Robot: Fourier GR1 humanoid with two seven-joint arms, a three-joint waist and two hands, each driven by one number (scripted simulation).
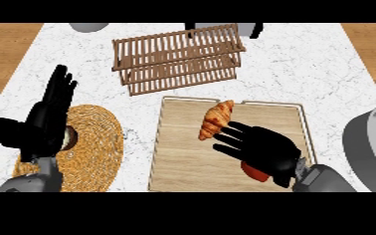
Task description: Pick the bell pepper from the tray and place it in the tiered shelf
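Right hand (268, 152): over the near right part of the tray (183, 169), fingers stretched out and spread toward the far left, closed on nothing that I can see.

Bell pepper (255, 173): red, in the tray near its near right corner, mostly hidden beneath the right palm and wrist; only a sliver shows. Whether the palm touches it I cannot tell.

Croissant (217, 119): in the tray toward its far edge, just beyond the right fingertips.

Tiered shelf (176, 59): wooden slats, at the far side of the surface (308, 69), just past the tray's far edge. Nothing on it.

Left hand (47, 119): at the left edge of the surface, relaxed with fingers up, resting above a round woven mat (92, 144).

Progress, as I judge it: early. The pepper is not lifted and not yet gripped. Left to do: curl the fingers round it, raise it clear of the tray, carry it past the croissant to the shelf, set it on a tier, let go.
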